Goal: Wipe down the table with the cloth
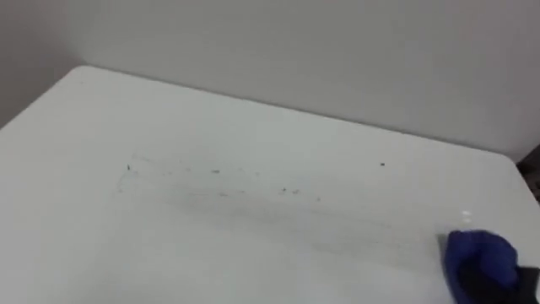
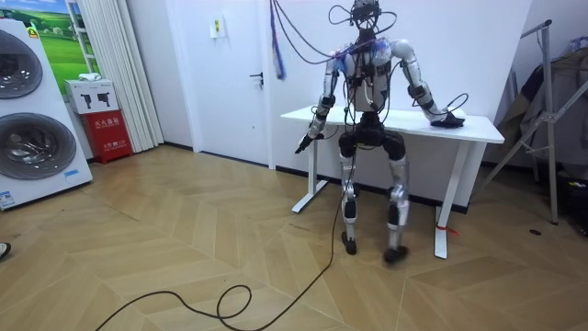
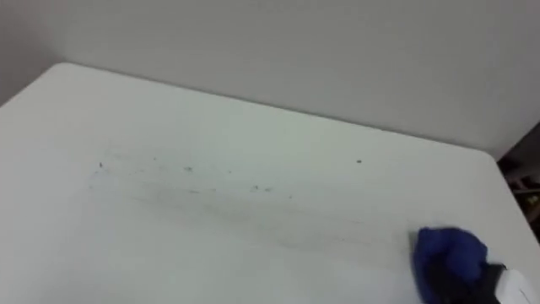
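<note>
Table [image 1: 253, 236] bears blue cloth [image 1: 479, 262], held by right hand [image 2: 447, 118].

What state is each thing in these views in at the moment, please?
Table: faint streaks and dark specks, not yet clean.
Cloth: bunched, held at the table's right end.
Right hand: holding the cloth.
Left hand: hanging below the tabletop, idle.
Door: shut.
Washers: doors shut.

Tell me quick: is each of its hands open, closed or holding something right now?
Left hand: down beside the table, open.
Right hand: at the blue cloth on the table, holding it.
</note>
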Available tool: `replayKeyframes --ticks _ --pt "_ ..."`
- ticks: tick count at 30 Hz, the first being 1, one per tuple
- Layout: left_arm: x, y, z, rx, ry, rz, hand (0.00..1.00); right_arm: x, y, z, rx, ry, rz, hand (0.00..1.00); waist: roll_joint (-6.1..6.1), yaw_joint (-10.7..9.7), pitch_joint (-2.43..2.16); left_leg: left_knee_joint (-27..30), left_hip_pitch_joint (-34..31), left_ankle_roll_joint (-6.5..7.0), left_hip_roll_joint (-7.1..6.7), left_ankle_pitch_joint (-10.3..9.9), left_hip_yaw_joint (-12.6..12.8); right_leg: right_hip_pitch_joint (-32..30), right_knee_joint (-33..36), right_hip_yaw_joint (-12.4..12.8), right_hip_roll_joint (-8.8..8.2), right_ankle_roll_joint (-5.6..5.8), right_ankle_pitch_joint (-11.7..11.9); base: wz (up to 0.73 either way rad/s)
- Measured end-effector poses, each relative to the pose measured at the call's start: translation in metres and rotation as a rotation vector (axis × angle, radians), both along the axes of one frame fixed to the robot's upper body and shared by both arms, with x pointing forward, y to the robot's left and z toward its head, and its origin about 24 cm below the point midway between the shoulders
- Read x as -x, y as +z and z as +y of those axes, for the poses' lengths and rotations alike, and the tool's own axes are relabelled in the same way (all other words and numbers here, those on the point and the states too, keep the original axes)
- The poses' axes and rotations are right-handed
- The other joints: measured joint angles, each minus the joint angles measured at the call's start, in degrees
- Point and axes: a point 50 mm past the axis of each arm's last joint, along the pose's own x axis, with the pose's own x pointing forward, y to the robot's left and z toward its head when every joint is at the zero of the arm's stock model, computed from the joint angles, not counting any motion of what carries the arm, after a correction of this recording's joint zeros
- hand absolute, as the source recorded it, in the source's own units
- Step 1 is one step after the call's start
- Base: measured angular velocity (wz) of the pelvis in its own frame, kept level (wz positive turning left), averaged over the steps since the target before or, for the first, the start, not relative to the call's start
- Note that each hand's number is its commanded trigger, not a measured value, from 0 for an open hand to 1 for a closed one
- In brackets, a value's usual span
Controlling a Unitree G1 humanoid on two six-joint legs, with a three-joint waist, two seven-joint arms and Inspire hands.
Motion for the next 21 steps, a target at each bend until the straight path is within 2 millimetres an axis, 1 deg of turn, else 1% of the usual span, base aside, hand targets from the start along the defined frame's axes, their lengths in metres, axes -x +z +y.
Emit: replayKeyframes --ticks 1,2,3,4,5,6,7,8,9,10,11,12,13,14,15,16,17,18,19,20,21 --pt "-0.006 -0.001 -0.004 0.017 -0.013 -0.009 0.0 -0.011 -0.001 0.009 -0.02 0.021 -0.003 1.0 -0.06 0.42 0.03 2.54 -1.99 -0.93 1.6 -0.59 -2.9 0.63 -1.67 -0.29 -0.08 -0.06 1.22 0.0" --pt "-0.013 -0.004 -0.009 0.038 -0.038 -0.004 0.0 -0.026 0.0 0.019 -0.042 0.045 -0.014 1.0 -0.36 0.88 0.18 4.75 -3.8 -2.25 3.21 -0.87 -4.21 0.47 -2.08 -0.53 -0.11 0.0 2.08 -0.07" --pt "-0.015 -0.006 -0.011 0.054 -0.044 -0.001 0.0 -0.036 0.001 0.024 -0.055 0.065 -0.021 1.0 -0.62 1.27 0.25 5.58 -4.47 -3.01 3.94 -0.81 -4.25 -0.04 -1.89 -0.55 -0.16 -0.02 2.38 -0.33" --pt "-0.02 -0.01 -0.016 0.08 -0.055 0.012 0.0 -0.059 0.007 0.035 -0.073 0.114 -0.031 1.0 -0.98 2.93 0.31 6.5 -5.39 -4.42 5.23 -0.32 -4.03 -1.07 -1.58 -0.77 -0.17 -0.13 2.96 -0.64" --pt "-0.023 -0.014 -0.021 0.111 -0.07 0.037 0.0 -0.086 0.016 0.05 -0.064 0.211 -0.029 1.0 -1.12 4.82 0.38 7.0 -5.95 -5.92 6.45 0.51 -3.99 -2.73 -1.05 -0.76 0.81 -0.12 2.99 -0.77" --pt "-0.023 -0.016 -0.023 0.123 -0.077 0.049 0.0 -0.101 0.022 0.059 -0.06 0.27 -0.033 1.0 -1.14 5.78 0.39 6.94 -6.23 -6.78 6.92 0.97 -4.22 -3.36 -0.85 -0.72 1.55 -0.16 3.01 -0.75" --pt "-0.02 -0.018 -0.026 0.146 -0.076 0.068 0.0 -0.133 0.038 0.081 -0.032 0.421 -0.052 1.0 -1.34 6.53 0.55 6.86 -7.36 -8.13 7.81 1.78 -5.59 -4.28 0.05 -1.95 3.23 -0.29 3.08 -0.5" --pt "-0.022 -0.02 -0.03 0.165 -0.069 0.069 0.0 -0.159 0.056 0.1 0.002 0.552 -0.088 1.0 -1.67 6.87 1.04 6.92 -9.09 -9.8 8.01 2.86 -8.01 -4.63 0.78 -5.1 4.8 2.17 1.28 -0.27" --pt "-0.022 -0.023 -0.037 0.192 -0.064 0.071 0.0 -0.167 0.065 0.104 0.02 0.599 -0.105 1.0 0.07 7.09 1.09 6.76 -10.04 -10.54 8.93 3.36 -10.17 -5.42 2.64 -7.31 5.74 0.51 0.76 0.17" --pt "-0.016 -0.026 -0.045 0.221 -0.058 0.071 0.0 -0.176 0.075 0.112 0.042 0.658 -0.131 1.0 -0.1 7.03 1.43 5.11 -11.33 -9.83 8.58 4.86 -14.22 -7.1 4.33 -8.88 6.82 -0.69 -2.33 0.52" --pt "-0.008 -0.028 -0.053 0.242 -0.056 0.079 0.0 -0.177 0.079 0.111 0.072 0.69 -0.131 1.0 0.22 6.79 1.27 3.82 -12.1 -8.87 7.09 6.31 -14.78 -7.96 5.13 -9.73 7.5 -1.57 -4.22 0.58" --pt "-0.002 -0.029 -0.057 0.253 -0.051 0.088 0.0 -0.176 0.079 0.108 0.085 0.696 -0.122 1.0 0.32 6.83 1.27 3.61 -12.05 -8.67 5.58 7.28 -14.71 -8.13 5.11 -10.1 7.71 -1.69 -4.62 0.53" --pt "0.011 -0.031 -0.059 0.265 -0.03 0.117 0.0 -0.172 0.078 0.103 0.078 0.689 -0.117 1.0 0.24 6.45 1.3 3.17 -11.65 -8.47 2.32 7.11 -14.1 -8.23 4.81 -10.37 7.76 -2.54 -5.07 0.58" --pt "0.024 -0.031 -0.059 0.265 -0.014 0.14 0.0 -0.165 0.076 0.096 0.072 0.682 -0.124 1.0 0.47 5.02 1.43 2.09 -10.71 -7.73 0.05 7.31 -13.19 -7.07 3.79 -10.08 8.27 -2.89 -5.27 0.69" --pt "0.03 -0.031 -0.058 0.264 -0.006 0.152 0.0 -0.157 0.07 0.091 0.06 0.672 -0.111 1.0 0.57 4.0 1.43 1.26 -10.05 -7.31 -0.85 7.57 -13.22 -6.01 2.71 -10.04 8.7 -2.89 -5.26 0.86" --pt "0.041 -0.031 -0.056 0.261 0.018 0.169 0.0 -0.144 0.063 0.081 0.045 0.65 -0.108 1.0 0.7 2.83 1.82 -1.49 -7.76 -6.62 -2.4 8.15 -13.26 -3.85 0.45 -9.85 9.55 -2.74 -5.27 0.59" --pt "0.05 -0.029 -0.053 0.255 0.043 0.181 0.0 -0.129 0.055 0.071 0.042 0.608 -0.124 1.0 1.16 2.55 1.56 -4.47 -4.96 -6.46 -3.69 8.49 -13.24 -2.2 -1.75 -8.24 10.34 -2.5 -5.17 0.36" --pt "0.055 -0.029 -0.051 0.251 0.059 0.184 0.0 -0.121 0.053 0.065 0.054 0.588 -0.136 1.0 1.41 2.26 1.44 -5.95 -3.67 -6.39 -4.19 8.55 -13.25 -1.53 -2.82 -7.27 10.75 -2.38 -5.04 0.0" --pt "0.062 -0.027 -0.047 0.242 0.095 0.186 0.0 -0.106 0.05 0.05 0.081 0.539 -0.152 1.0 1.79 1.54 1.13 -8.26 -1.8 -6.23 -4.72 8.66 -13.26 -0.38 -4.5 -6.68 11.14 -2.08 -4.62 -0.06" --pt "0.066 -0.026 -0.044 0.235 0.114 0.186 0.0 -0.099 0.049 0.043 0.095 0.51 -0.155 1.0 1.84 1.01 0.98 -9.06 -1.24 -6.2 -4.97 8.68 -13.25 0.1 -5.09 -6.41 11.22 -1.88 -4.45 -0.14" --pt "0.072 -0.024 -0.039 0.219 0.154 0.182 0.0 -0.085 0.046 0.027 0.112 0.438 -0.151 1.0 1.63 0.48 0.21 -10.79 -0.1 -5.96 -5.7 8.83 -13.13 0.25 -5.82 -4.77 11.22 -1.57 -4.18 -0.22"
